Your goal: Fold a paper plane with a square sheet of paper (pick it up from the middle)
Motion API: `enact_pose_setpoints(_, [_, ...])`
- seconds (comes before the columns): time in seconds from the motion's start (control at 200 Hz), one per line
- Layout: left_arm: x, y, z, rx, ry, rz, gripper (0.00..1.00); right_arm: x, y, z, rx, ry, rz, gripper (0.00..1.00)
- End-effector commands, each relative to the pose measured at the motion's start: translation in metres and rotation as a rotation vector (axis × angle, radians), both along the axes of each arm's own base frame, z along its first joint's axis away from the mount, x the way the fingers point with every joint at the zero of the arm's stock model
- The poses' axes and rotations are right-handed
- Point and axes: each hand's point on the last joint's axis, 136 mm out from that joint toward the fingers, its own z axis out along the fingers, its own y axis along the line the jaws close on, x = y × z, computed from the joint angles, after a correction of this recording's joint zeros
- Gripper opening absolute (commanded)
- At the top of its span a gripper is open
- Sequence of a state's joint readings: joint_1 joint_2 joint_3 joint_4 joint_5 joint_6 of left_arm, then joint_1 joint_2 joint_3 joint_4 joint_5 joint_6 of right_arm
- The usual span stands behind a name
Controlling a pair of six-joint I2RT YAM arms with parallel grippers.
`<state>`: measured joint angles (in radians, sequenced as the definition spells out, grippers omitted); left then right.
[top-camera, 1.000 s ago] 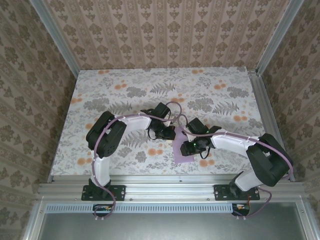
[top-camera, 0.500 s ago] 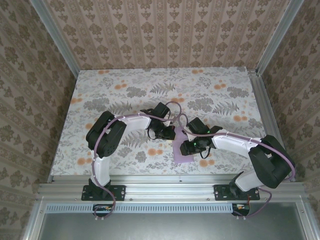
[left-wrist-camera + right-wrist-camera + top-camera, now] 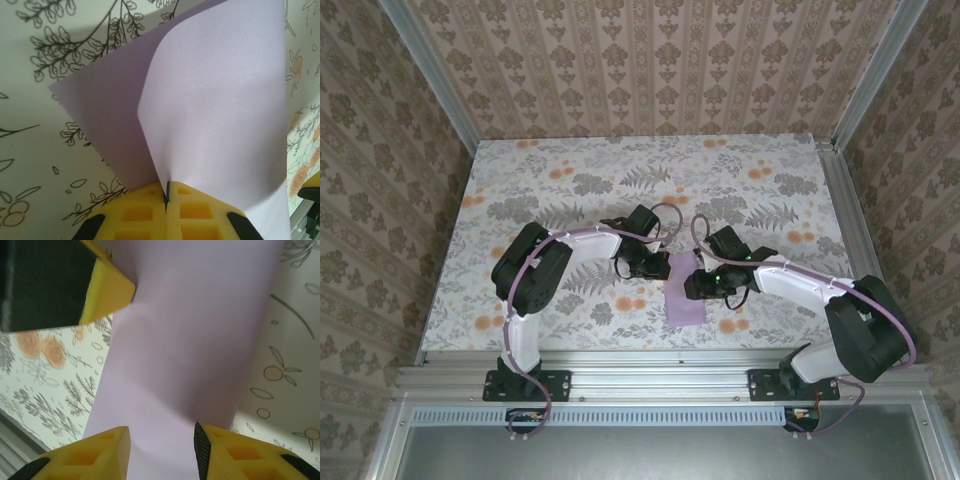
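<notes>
Square sheet of paper [image 3: 686,303] pinched by left pincer [image 3: 167,192], right pincer [image 3: 161,432] held part-open astride it. Skewed crease risked if sheet slips.

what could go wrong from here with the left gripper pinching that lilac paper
1. The left gripper is shut on just one edge of the sheet of paper, which bows in a loose curl rather than a flat crease. A pull may tear it or set the fold crooked.
2. The right gripper stands open astride the sheet without holding it. If the left arm moves, probably nothing pins the paper, so it could drag across the table.
</notes>
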<state>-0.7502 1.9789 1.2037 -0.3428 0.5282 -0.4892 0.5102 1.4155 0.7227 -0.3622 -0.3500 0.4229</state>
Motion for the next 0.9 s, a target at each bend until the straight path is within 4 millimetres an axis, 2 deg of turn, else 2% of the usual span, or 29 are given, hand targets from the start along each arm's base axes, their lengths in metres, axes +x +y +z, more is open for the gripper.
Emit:
enact_pose_setpoints(0.0, [-0.010,0.021,-0.009,0.073,0.027,-0.005,0.00,0.008,0.004,0.008,0.065,-0.004,-0.032,0.41])
enact_pose_setpoints(0.36, [-0.012,0.027,-0.014,0.078,0.031,-0.002,0.00,0.030,-0.005,-0.004,0.103,0.025,-0.113,0.37])
enact_pose_setpoints(0.655, [-0.013,0.030,-0.019,0.086,0.040,-0.002,0.00,0.029,0.001,-0.015,0.129,0.066,-0.099,0.37])
enact_pose_setpoints(0.895, [-0.014,0.034,-0.026,0.098,0.052,0.000,0.00,0.030,0.004,-0.015,0.151,0.069,-0.098,0.37])
